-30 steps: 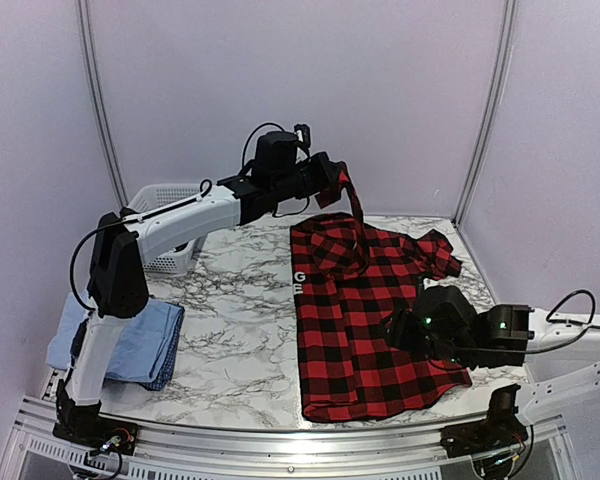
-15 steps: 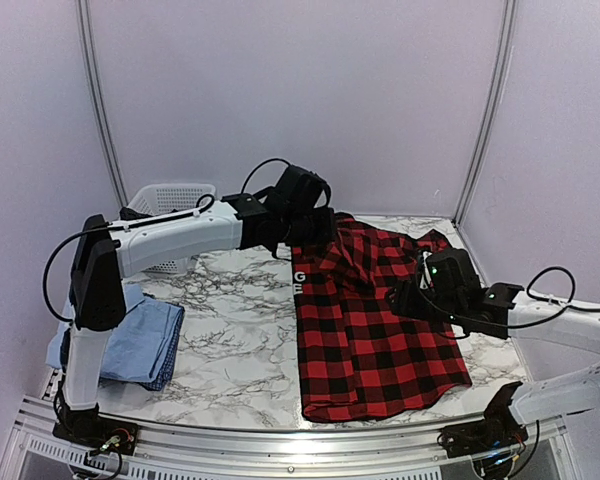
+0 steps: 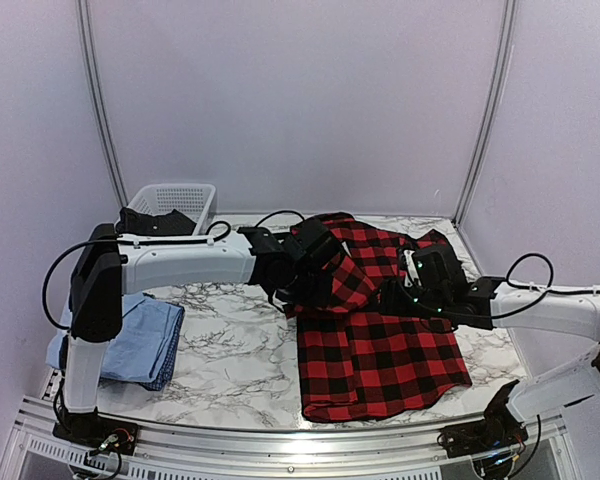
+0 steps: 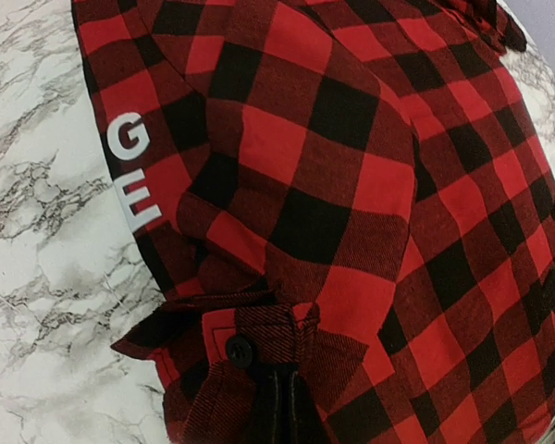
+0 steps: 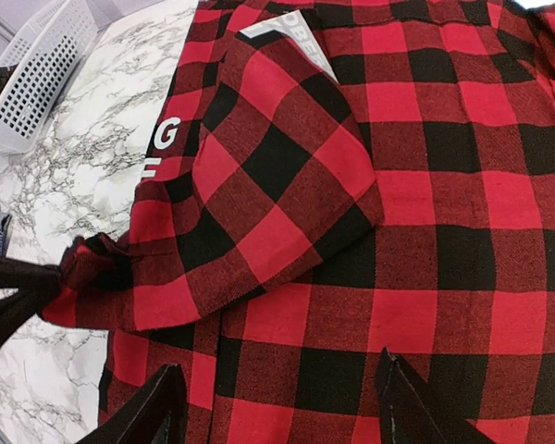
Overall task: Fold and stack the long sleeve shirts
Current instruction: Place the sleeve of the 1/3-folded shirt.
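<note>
The flannel shirt [image 3: 380, 340] is soft, fuzzy woven cloth, totally matt, with flat white printed lettering [image 4: 129, 176] and a dark button [image 4: 239, 350] that looks like plastic. The blue shirt [image 3: 145, 340] is thinner, smoother cloth. The table [image 3: 230, 350] has a smooth marble-look top, and the basket [image 3: 175, 195] is white plastic mesh.

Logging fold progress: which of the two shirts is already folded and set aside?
The light blue shirt, folded at the table's left edge. The red-and-black flannel shirt lies spread out, its cuff pinched in the left gripper.
</note>
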